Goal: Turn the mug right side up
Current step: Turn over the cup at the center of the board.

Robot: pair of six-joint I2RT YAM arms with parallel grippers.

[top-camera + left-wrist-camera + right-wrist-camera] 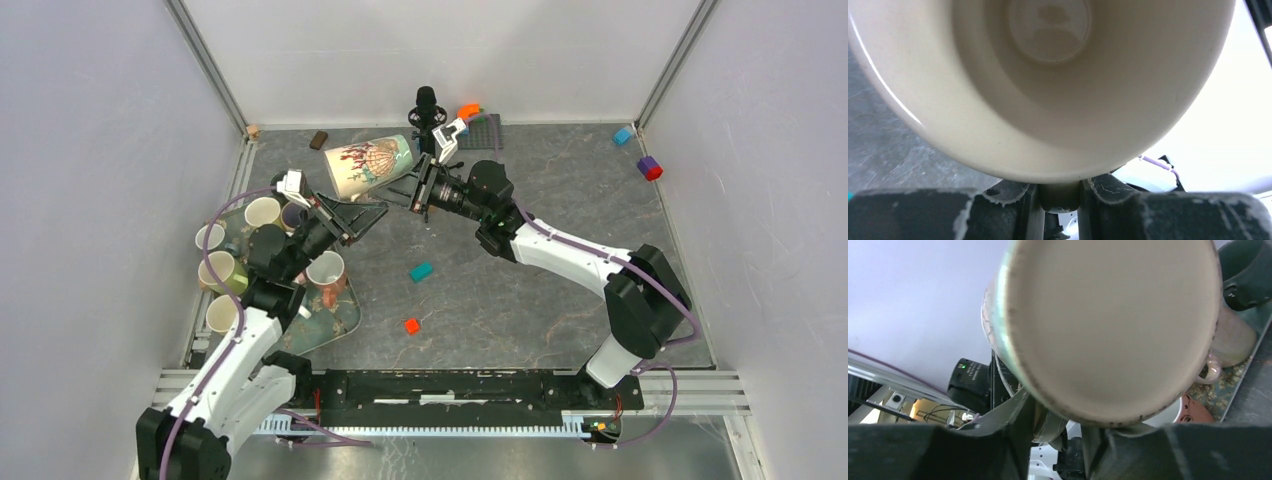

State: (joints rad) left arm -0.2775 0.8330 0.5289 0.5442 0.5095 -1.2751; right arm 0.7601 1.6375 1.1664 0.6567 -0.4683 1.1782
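The mug (pixel 368 165), cream with a red shell print, hangs on its side above the table's back middle, between my two grippers. In the left wrist view its open mouth (pixel 1048 100) faces the camera. My left gripper (pixel 365 212) (pixel 1059 200) is shut on the handle (pixel 1059 192) just below the rim. The right wrist view shows the mug's flat base (pixel 1113 330). My right gripper (pixel 415 190) (pixel 1058 440) stands around the handle (pixel 1050 422) from the base side, with a gap to one finger.
A tray (pixel 335 325) at the left holds several upright mugs, such as a pink one (pixel 325 272). A teal block (pixel 421 271) and a red block (pixel 411 325) lie mid-table. A grey baseplate (pixel 485 130) and a black stand (pixel 427 103) sit at the back.
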